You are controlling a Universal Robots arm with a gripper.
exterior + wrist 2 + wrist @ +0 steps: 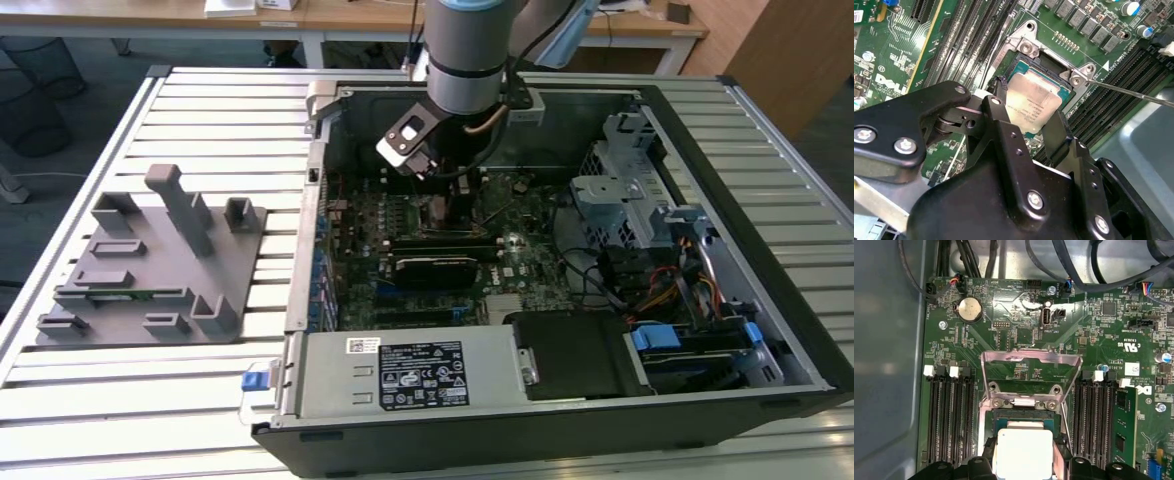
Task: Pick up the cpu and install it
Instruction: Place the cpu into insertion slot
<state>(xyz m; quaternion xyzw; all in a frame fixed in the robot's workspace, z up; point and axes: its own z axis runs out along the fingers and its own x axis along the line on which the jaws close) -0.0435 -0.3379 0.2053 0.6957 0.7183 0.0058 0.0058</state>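
The cpu [1031, 102], a small square chip with a silver-white top, sits between my gripper's [1029, 105] two black fingers [1004, 125]. It is right over the open socket [1046, 67] on the green motherboard. In the first wrist view the cpu [1024, 452] lies just below the raised metal load plate [1029, 357], with a finger [1060, 457] at each side edge. My gripper [447, 190] reaches down into the middle of the open computer case [307, 300] and is shut on the chip.
A thin socket lever [1134, 92] sticks out beside the socket. Memory slots [951, 415] flank it on both sides. A black block [434, 268] lies nearer the case front, and drive cage and cables [654, 250] are at the exterior view's right. A grey plastic fixture [147, 270] stands on the slatted table.
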